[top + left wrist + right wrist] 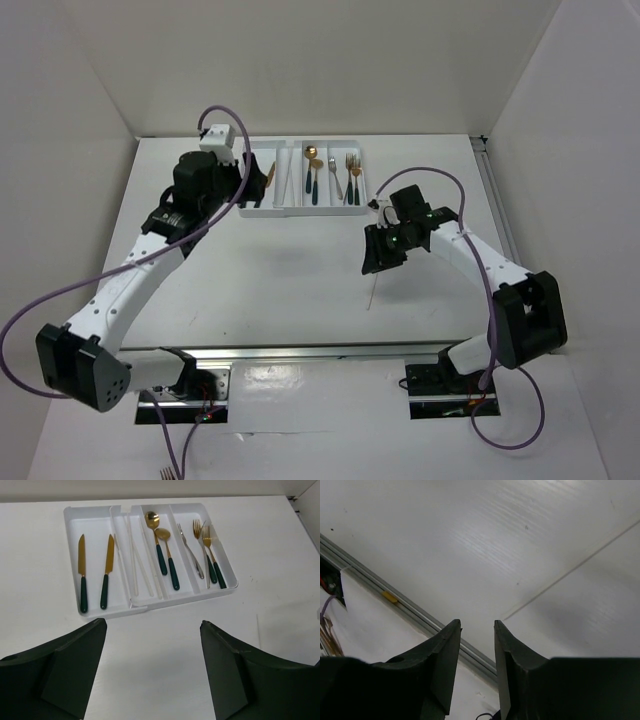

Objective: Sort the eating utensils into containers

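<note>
You've got a plain white counter (300,270), matte, with soft shadows on it. White panels box it in: back wall (330,60), left wall (55,140), right wall (580,120). A silver metal rail (300,351) runs along the counter's near edge. A second thin rail (497,205) runs up its right edge, just beside the right wall. In front of the near rail you see a glossy white board (320,420) catching glare. In the right wrist view a small yellow mark (389,597) sits on a rail at the counter's edge.

Two knives (83,592), two spoons (161,560), four forks (219,575)
</note>
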You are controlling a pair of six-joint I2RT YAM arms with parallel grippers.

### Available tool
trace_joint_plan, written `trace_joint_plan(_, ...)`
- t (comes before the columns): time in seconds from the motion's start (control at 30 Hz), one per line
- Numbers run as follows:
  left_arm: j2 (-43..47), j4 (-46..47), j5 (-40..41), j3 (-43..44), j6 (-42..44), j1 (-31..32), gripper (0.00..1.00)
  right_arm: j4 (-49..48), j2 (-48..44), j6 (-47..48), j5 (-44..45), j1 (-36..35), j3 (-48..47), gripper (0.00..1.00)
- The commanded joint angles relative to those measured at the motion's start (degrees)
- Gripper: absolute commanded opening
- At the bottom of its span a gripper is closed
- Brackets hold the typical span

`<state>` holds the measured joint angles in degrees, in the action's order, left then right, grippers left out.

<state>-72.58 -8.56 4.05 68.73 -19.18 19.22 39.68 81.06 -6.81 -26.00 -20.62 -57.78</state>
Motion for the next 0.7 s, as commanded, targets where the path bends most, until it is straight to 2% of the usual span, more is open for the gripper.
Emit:
trace_joint_plan(0.0,5.8,-0.5,3.8,-2.3,2.6,0.5,0.9,5.2,1.5,-4.1,1.5,0.3,-2.0,0.41)
trace_joint_plan(0.13,9.0,-3.1,3.8,-3.4,2.6,0.5,0.91,7.3,3.8,-5.4,2.7,0.3,-0.8,0.37)
trace_joint_plan(0.23,10.4,-3.9,4.3,-4.0,2.6,0.5,1.0,7.9,5.2,-5.9,2.7,0.3,0.4,0.36)
trace_joint_plan(0.3,11.0,-5.1,4.3,-3.5,4.2,0.5,1.0,8.4,6.0,-6.6,3.4,0.3,1.0,0.37)
trace_joint_plan(0.33,11.0,-5.2,4.3,-3.5,4.2,0.5,1.0,8.4,6.8,-6.6,3.4,0.3,1.0,0.43)
trace_joint_plan(0.43,11.5,-5.2,4.8,-3.5,5.7,1.0,1.0,9.0,9.2,-7.2,3.4,1.5,1.0,0.48)
trace_joint_plan(0.5,11.5,-5.9,4.8,-3.5,7.1,1.0,1.0,9.0,11.6,-7.2,3.9,3.6,1.0,0.48)
trace_joint_plan(0.6,11.5,-6.5,4.8,-3.5,7.1,1.0,1.0,9.0,14.6,-7.7,5.5,4.6,0.4,0.38)
trace_joint_plan(0.67,11.5,-6.5,5.4,-3.5,7.7,1.0,1.0,8.5,16.5,-8.2,5.5,4.6,-0.9,0.37)
